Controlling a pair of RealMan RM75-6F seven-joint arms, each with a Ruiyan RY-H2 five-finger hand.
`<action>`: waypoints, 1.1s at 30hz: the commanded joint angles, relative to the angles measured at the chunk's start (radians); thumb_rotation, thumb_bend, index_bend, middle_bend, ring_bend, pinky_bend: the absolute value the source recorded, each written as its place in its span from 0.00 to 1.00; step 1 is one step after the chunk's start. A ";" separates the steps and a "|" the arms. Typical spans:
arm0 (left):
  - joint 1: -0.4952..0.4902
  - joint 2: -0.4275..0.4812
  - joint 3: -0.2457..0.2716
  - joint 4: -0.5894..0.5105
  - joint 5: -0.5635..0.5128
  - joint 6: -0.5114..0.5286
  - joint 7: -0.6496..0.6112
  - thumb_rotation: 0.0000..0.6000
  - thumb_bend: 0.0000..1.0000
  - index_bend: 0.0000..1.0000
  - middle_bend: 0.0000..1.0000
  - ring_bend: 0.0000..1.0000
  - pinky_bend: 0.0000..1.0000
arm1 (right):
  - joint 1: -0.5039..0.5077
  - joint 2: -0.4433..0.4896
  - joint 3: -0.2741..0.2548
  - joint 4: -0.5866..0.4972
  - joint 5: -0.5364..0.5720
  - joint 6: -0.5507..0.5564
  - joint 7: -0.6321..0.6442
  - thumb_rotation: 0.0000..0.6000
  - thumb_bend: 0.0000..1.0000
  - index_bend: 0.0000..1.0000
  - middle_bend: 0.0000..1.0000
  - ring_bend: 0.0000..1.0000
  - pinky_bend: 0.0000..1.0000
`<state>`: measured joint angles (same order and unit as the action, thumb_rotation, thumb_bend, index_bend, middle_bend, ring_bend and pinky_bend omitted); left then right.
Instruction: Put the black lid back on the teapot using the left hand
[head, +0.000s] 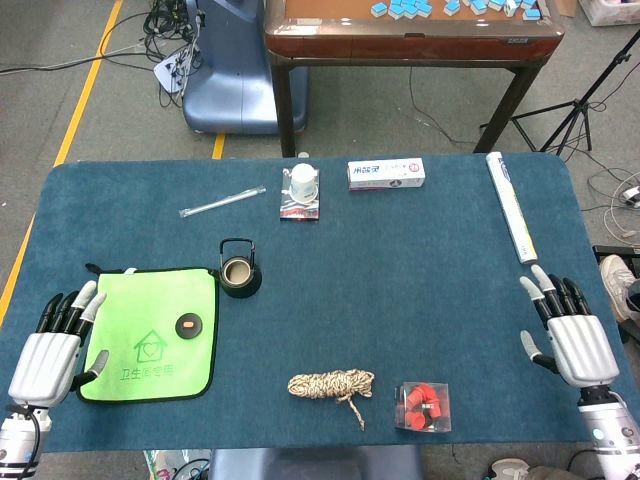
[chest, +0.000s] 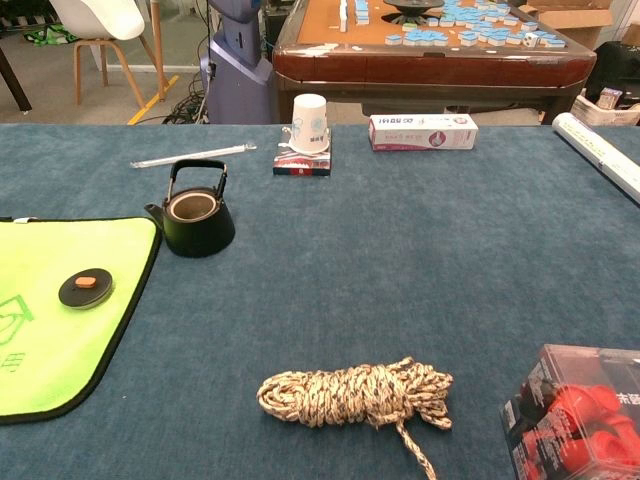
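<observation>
The black lid (head: 189, 325) lies on the green cloth (head: 150, 340), right of the released left robot hand (head: 55, 350); the teapot (head: 240, 270) stands farther right.

A green cloth (head: 150, 350) lay near the table's (head: 420, 300) left edge. Toward the front edge sat a coiled rope (head: 331, 384) and, just to its right, a clear box of red pieces (head: 423, 406). Along the far edge were a clear straw-like stick (head: 222, 202), an upturned paper cup (head: 303, 182) on a small packet (head: 300, 209), and a toothpaste box (head: 386, 174). A white roll (head: 512, 205) lay along the right edge.
</observation>
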<state>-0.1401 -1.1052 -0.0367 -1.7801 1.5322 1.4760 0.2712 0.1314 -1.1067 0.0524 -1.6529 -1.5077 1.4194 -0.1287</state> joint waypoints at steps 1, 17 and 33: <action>-0.001 0.006 -0.001 0.001 -0.001 -0.002 -0.004 1.00 0.32 0.05 0.00 0.00 0.00 | 0.006 -0.006 0.003 -0.001 0.005 -0.008 -0.008 1.00 0.41 0.00 0.00 0.00 0.00; -0.002 0.034 0.009 -0.028 -0.020 -0.034 -0.012 1.00 0.32 0.05 0.00 0.00 0.00 | 0.043 -0.011 0.012 0.002 0.022 -0.063 -0.012 1.00 0.41 0.00 0.00 0.00 0.00; -0.061 -0.013 0.013 -0.006 -0.048 -0.146 0.027 1.00 0.32 0.07 0.00 0.00 0.00 | 0.081 0.064 0.029 -0.092 0.022 -0.099 -0.030 1.00 0.41 0.00 0.00 0.00 0.00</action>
<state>-0.1921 -1.1023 -0.0264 -1.8042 1.4883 1.3431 0.3042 0.2087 -1.0531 0.0796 -1.7313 -1.4832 1.3221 -0.1480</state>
